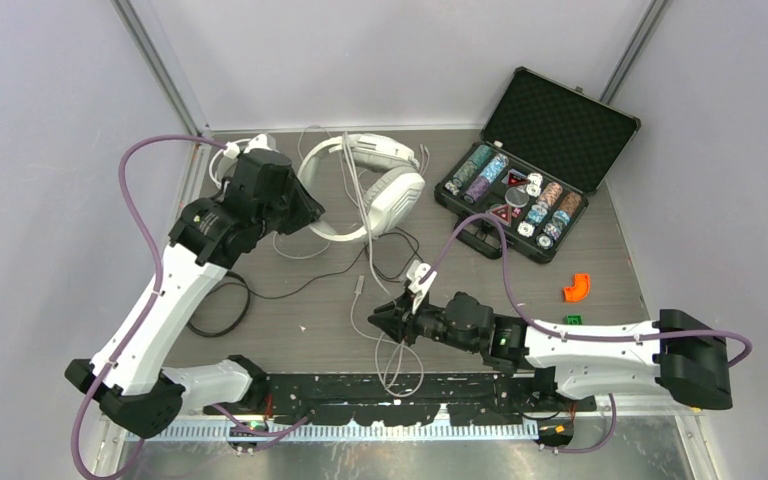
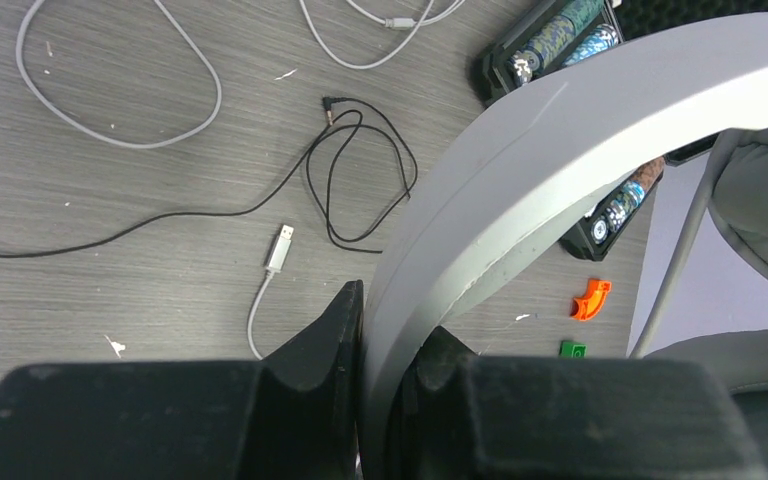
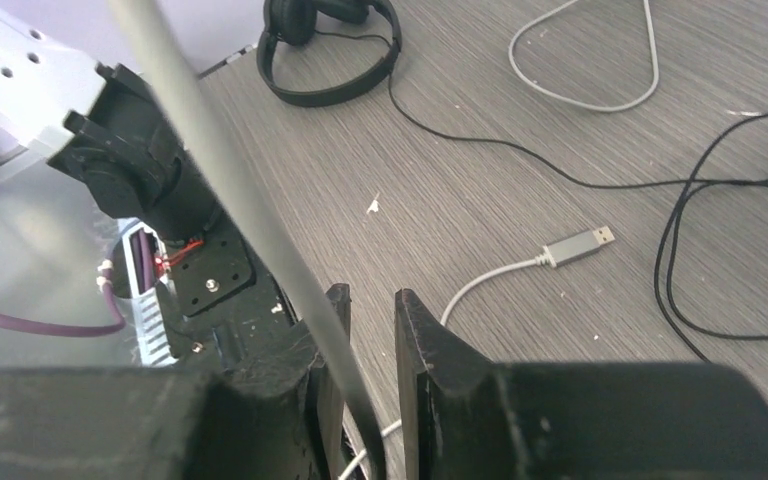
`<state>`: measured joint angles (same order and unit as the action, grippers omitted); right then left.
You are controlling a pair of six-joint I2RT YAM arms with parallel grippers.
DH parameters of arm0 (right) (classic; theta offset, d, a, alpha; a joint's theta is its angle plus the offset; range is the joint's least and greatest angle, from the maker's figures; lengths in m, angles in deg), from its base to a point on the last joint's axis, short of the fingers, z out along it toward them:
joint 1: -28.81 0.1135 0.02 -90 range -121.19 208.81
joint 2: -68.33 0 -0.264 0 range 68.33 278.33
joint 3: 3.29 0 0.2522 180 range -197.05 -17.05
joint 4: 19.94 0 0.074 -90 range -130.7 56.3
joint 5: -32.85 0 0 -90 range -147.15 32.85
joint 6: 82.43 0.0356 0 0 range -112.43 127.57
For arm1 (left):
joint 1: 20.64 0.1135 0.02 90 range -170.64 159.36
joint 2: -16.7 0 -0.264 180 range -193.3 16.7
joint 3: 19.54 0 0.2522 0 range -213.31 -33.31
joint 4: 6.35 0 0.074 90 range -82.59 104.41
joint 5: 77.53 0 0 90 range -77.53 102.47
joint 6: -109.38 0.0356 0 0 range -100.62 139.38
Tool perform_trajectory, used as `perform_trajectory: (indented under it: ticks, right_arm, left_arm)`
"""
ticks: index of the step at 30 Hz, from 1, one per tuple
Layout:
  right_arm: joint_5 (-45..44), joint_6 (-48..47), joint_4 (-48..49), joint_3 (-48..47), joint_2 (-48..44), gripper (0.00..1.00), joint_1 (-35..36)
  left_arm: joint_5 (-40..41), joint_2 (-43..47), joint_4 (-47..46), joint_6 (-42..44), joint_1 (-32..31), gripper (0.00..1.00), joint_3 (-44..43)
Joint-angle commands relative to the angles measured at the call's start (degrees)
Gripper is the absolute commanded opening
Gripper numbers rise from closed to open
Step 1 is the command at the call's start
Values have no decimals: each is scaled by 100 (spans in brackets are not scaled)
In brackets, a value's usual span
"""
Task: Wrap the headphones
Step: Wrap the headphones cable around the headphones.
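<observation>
Left gripper (image 2: 395, 315) is clamped on the band of a white headset (image 2: 560, 150) toward the far side of the table (image 1: 610, 290). The right gripper (image 3: 371, 300) has its jaws slightly apart, a white cable (image 3: 225, 160) running loosely between them.

White headset band (image 2: 560, 160) in the black left claw (image 2: 388, 330), thin black cable (image 2: 360, 190) on grey wood-grain table (image 2: 110, 230) ahead of it, silver plug (image 2: 279, 248) just ahead, orange piece (image 2: 591, 298) and green block (image 2: 572, 349) to its right.
</observation>
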<state>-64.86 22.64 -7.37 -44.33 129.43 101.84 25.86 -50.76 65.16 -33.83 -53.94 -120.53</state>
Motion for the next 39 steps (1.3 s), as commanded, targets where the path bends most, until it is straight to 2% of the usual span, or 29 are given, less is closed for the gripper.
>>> perform_trajectory:
  ticks: [1, 5, 8, 11, 16, 21, 24, 28, 32, 34, 37, 39]
  right_arm:
    - [-341, -70, 870, 268, -40, 29, 23]
    - [-593, 83, 975, 411, 120, 26, 22]
    - [-1102, 387, 1341, 699, 131, 15, -111]
    - [-940, 780, 1665, 913, 145, 8, -502]
    - [-569, 984, 1446, 810, -8, 4, -977]
    - [-545, 1055, 1140, 724, -413, 5, -1383]
    - [-696, 983, 1081, 792, -663, 14, -1586]
    - [-531, 810, 926, 743, -939, 16, -1793]
    - [-263, 815, -16, 235, -983, 12, -2088]
    - [-25, 858, -549, -80, -950, 9, -2210]
    - [142, 1031, -1306, -490, -944, 4, -2310]
    - [207, 1103, -1847, -731, -942, 2, -2351]
  left_arm:
    - [-175, 242, -427, -181, 16, 0, -343]
    - [-312, 233, -368, -145, 21, 0, -453]
    - [-579, 254, -262, 44, 23, 0, -603]
    - [-894, 344, -194, 273, 17, 0, -703]
    - [-2489, 394, -284, 955, 16, 0, -722]
    - [-3993, 354, -139, 1553, 19, 0, -597]
    - [-4365, 426, -98, 1813, 17, 0, -437]
    - [-4896, 505, -101, 2322, 17, 0, -192]
    - [-4985, 580, 21, 2929, 20, 0, 15]
    - [-4669, 642, 76, 3217, 17, 0, 104]
    - [-3779, 790, 133, 3725, 15, 0, 246]
    - [-3564, 878, 50, 4230, 12, 0, 372]
